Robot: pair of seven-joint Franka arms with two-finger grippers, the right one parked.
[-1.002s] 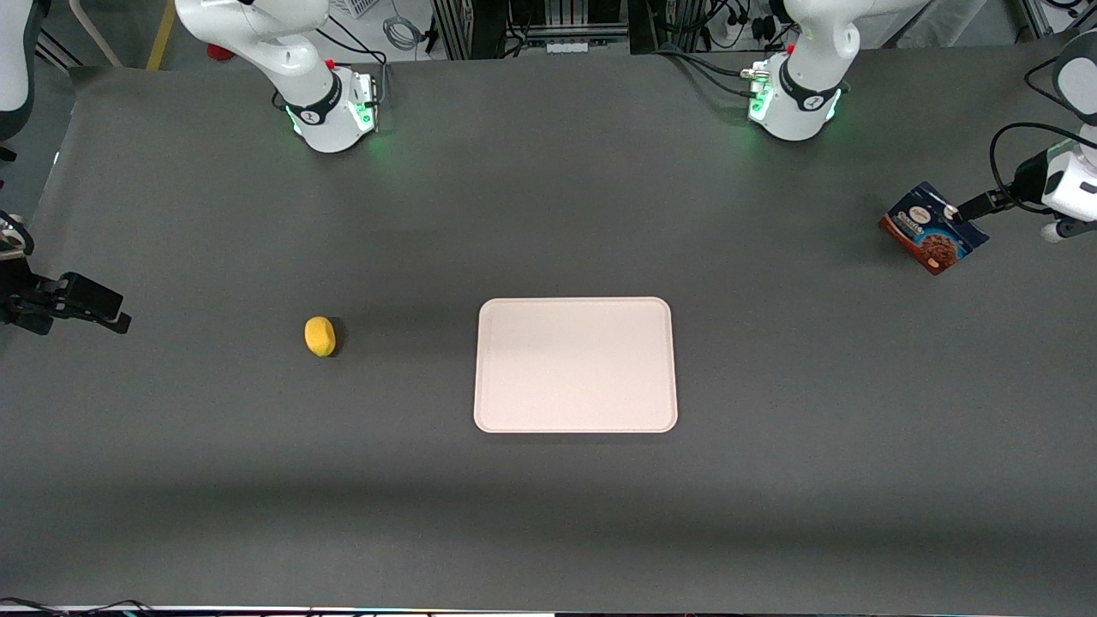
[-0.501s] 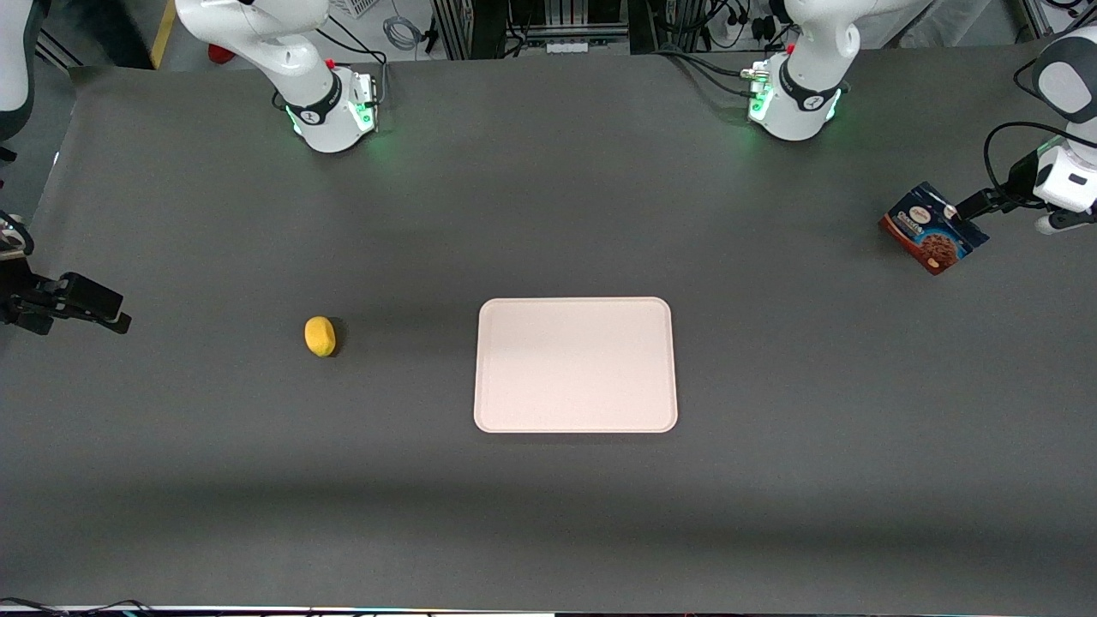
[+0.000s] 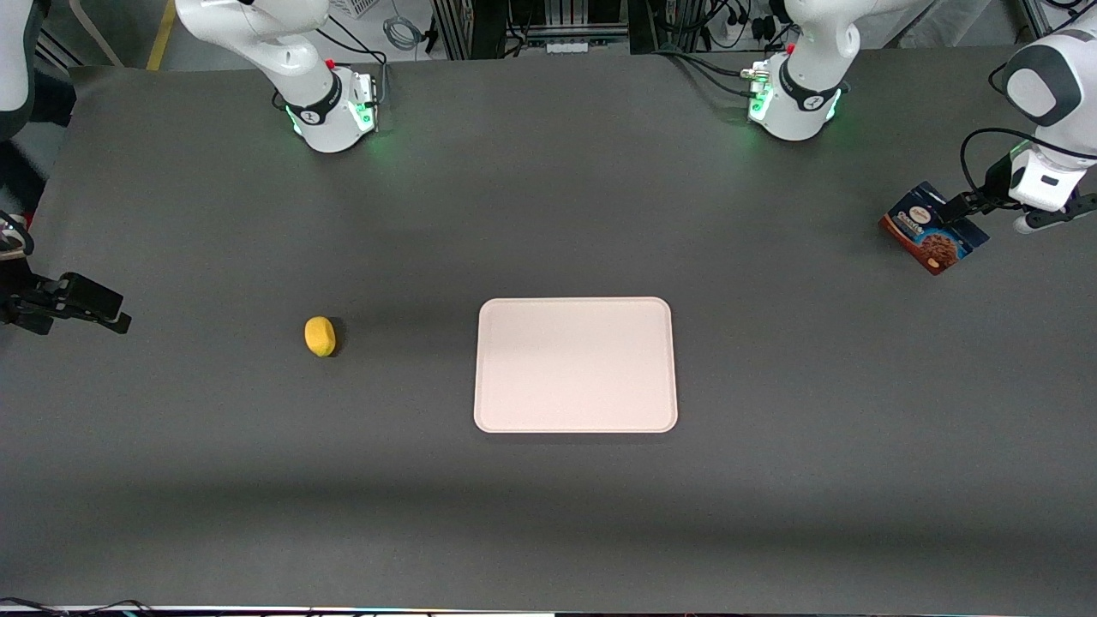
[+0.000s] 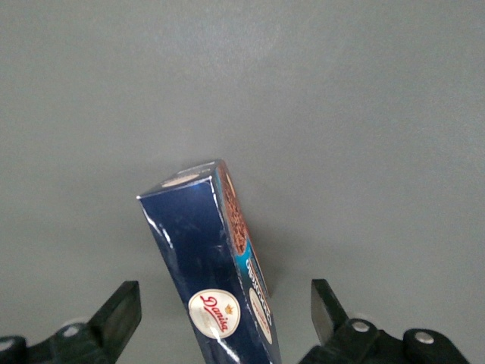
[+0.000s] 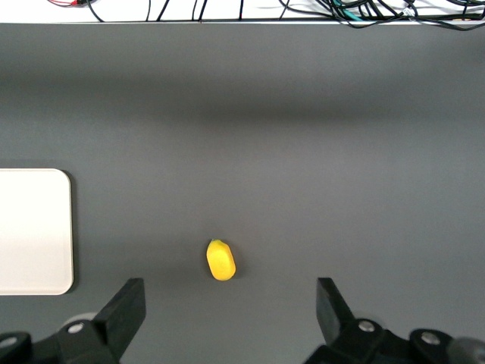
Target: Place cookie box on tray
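A: Where does the cookie box [image 3: 932,228] stand?

B: Toward the working arm's end of the table [image 3: 548,514], well apart from the tray [image 3: 575,365]. From the tray it lies at about two o'clock in the front view, and it is tilted, one edge up.

A: And the gripper [image 4: 226,317]?

B: At the box, reaching in from its three o'clock in the front view. The wrist view shows the fingers [image 4: 121,307] spread wide on either side of the carton, with table showing between each finger and the box. The jaws are released and grasp nothing.

A: What changed over the last second?

B: The arm's wrist has swung and drawn in nearer the box, while the box itself has hardly shifted. It reads as lining up for the pick.

A: So the task?

B: At its start, by my reading. The tray is bare. Closing on the narrow carton comes next, then a long carry toward eight o'clock. The lean is the risk: a finger could knock it over. A small yellow lump [image 3: 320,336] sits near the tray at nine o'clock, out of the way
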